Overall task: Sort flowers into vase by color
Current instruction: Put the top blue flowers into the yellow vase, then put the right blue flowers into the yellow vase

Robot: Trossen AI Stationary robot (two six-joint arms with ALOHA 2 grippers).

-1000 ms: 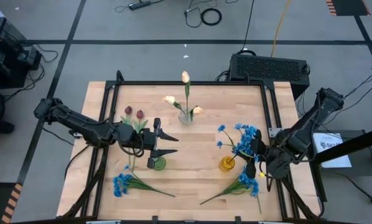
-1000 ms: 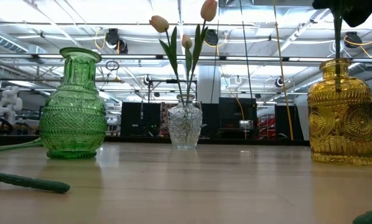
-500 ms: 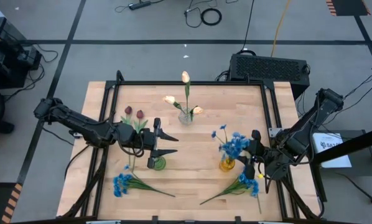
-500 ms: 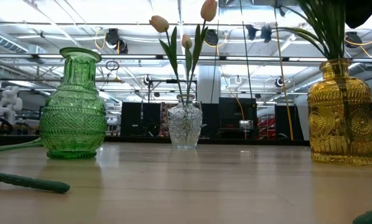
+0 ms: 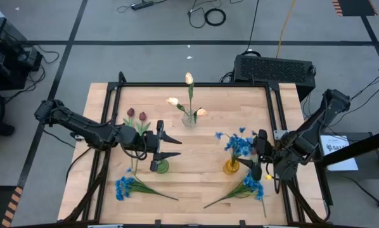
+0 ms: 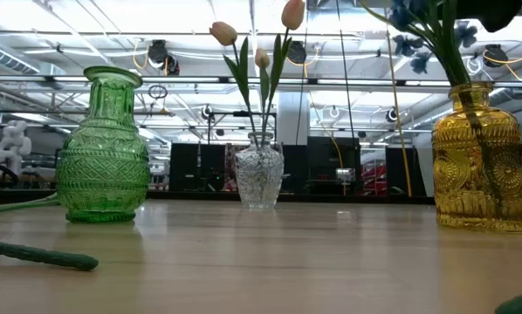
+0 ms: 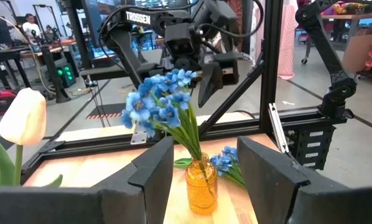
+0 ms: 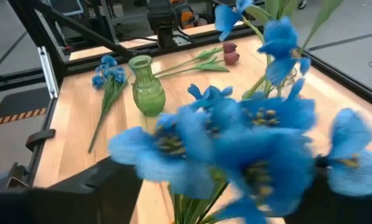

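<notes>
A bunch of blue flowers [image 5: 239,144] stands with its stems in the yellow vase [image 5: 231,167], leaning toward the table's left. My right gripper [image 5: 256,154] is open just right of it. Its fingers stand on either side of the stems, and the blooms [image 8: 236,143] fill its wrist view. My left gripper [image 5: 179,147] hangs open and empty over the green vase [image 5: 160,166]. Cream tulips [image 5: 189,78] stand in the clear vase [image 5: 189,118]. Two dark red tulips [image 5: 136,115] lie on the table at the left.
Two more blue bunches lie flat near the front edge, one at the left [image 5: 125,185] and one at the right [image 5: 250,185]. A black frame [image 5: 196,85] runs around the wooden table. Bare wood shows between the green and yellow vases.
My right gripper has opened and let go of the blue bunch. The bunch now stands in the yellow vase, and its blooms have tipped toward the table's left, away from the gripper.
</notes>
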